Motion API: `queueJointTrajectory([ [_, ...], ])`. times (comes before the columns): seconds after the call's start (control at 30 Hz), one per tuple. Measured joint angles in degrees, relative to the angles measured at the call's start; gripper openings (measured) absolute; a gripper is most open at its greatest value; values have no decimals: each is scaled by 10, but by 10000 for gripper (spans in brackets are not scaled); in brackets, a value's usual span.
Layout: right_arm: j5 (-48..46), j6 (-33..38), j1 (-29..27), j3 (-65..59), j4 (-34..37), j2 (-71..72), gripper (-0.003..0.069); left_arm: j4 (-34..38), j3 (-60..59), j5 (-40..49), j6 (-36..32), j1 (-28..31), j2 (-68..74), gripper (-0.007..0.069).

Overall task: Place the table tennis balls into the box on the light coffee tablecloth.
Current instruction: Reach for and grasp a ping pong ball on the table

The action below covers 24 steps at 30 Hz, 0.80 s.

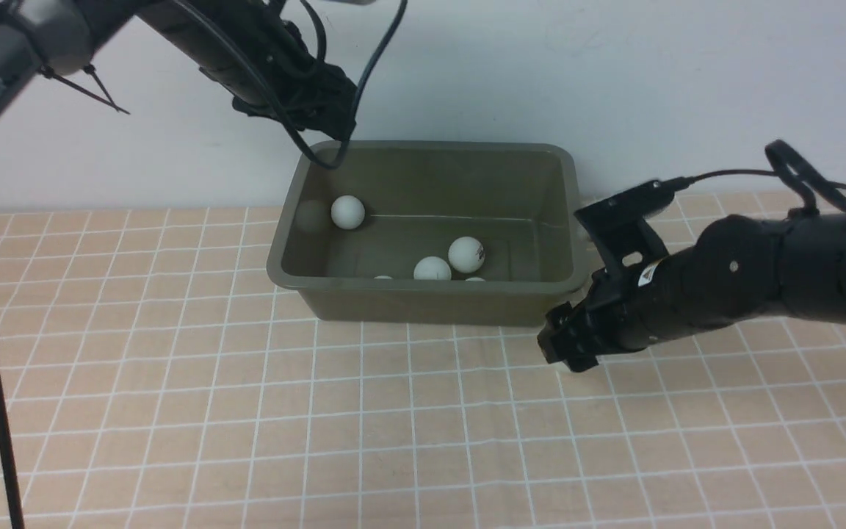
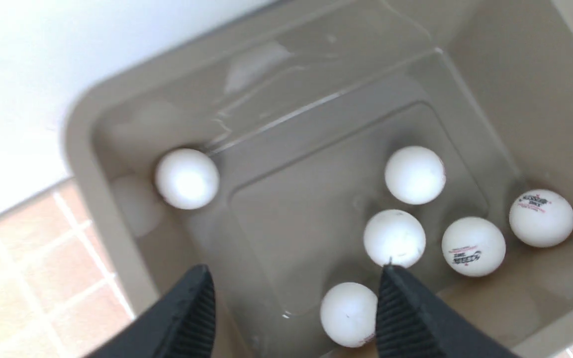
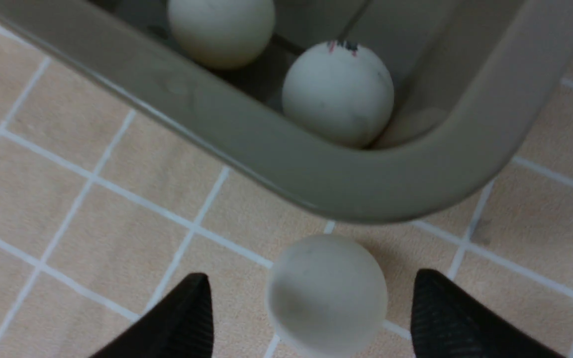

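Note:
The olive-green box (image 1: 551,158) stands at the back of the light coffee tablecloth (image 1: 247,411). Several white table tennis balls lie inside it, among them one in the back left corner (image 1: 347,211) and two nearer the front (image 1: 466,254) (image 1: 432,269). My left gripper (image 1: 331,121) hangs open above the box's back left corner with nothing held (image 2: 296,278); the balls (image 2: 395,237) lie below it. My right gripper (image 1: 566,353) is low by the box's front right corner, open (image 3: 309,283). One ball (image 3: 327,293) rests on the cloth between its fingers (image 3: 445,318), gaps on both sides. The front view hides that ball.
A white wall (image 1: 614,81) rises right behind the box. The box's rounded corner rim (image 3: 416,184) lies just beyond the ball at my right gripper. A cable (image 1: 364,73) loops down from the left arm over the box's back edge.

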<state>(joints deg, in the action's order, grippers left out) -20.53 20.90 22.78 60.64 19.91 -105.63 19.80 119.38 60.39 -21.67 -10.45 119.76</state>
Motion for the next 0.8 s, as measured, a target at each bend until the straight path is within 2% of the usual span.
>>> queueJointTrajectory([
  [0.2,4,0,0,4,0,-33,464,-1,0,18,-4,3,0,363],
  [0.23,3,-2,0,6,0,-35,449,-1,0,20,-5,3,0,363],
  [0.33,2,-6,0,11,0,-42,346,-1,0,21,-5,3,0,363],
  [0.47,-12,-20,0,16,0,-42,344,-1,0,33,-7,4,-2,363],
  [0.8,-218,-46,0,42,0,30,344,-2,0,76,-19,37,-108,363],
])
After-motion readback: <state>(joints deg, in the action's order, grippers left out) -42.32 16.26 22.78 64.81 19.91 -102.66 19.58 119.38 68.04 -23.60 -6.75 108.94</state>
